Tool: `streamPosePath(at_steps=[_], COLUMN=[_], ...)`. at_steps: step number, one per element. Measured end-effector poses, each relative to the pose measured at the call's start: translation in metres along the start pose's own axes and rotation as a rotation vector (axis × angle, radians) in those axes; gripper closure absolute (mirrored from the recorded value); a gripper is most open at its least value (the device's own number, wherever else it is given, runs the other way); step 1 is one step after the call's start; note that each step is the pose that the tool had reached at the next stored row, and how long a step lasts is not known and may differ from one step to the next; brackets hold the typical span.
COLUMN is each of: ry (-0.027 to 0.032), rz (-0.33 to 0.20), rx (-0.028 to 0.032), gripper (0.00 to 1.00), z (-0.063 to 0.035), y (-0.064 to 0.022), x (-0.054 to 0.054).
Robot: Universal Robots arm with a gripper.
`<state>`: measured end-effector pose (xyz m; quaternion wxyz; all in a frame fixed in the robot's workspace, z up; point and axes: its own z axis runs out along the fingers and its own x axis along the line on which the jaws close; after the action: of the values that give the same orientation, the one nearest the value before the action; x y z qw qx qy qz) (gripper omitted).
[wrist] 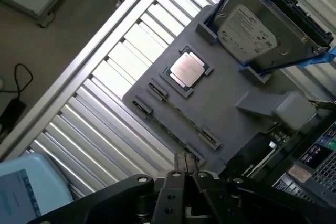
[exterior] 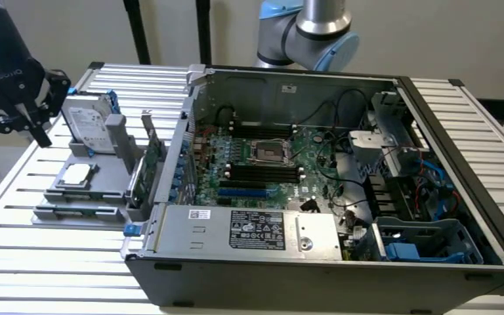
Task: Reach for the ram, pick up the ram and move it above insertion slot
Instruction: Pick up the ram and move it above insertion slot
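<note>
End effector (wrist: 185,162) near tray (wrist: 226,98); ram (exterior: 75,211) inside

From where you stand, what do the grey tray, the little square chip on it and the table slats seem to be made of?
The grey tray looks like matte plastic: dull, even grey with no glints. The square chip seems topped by a metal lid, judging by its pale sheen. The table slats look like aluminium, bright and reflective, though painted steel is possible.

The claw (wrist: 185,163) looks matt black, the tray (wrist: 236,93) matt plastic, the hard drive (wrist: 247,27) glossy metal.
</note>
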<state>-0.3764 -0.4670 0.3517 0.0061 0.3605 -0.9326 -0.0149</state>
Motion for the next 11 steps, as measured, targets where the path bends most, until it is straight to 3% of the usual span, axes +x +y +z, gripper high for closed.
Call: streamPosePath(at_steps=[11], ry=[0.0065], rz=[-0.200], rx=[0.0002], gripper=[0.89], z=[0.0014], y=[0.0000], x=[0.0000])
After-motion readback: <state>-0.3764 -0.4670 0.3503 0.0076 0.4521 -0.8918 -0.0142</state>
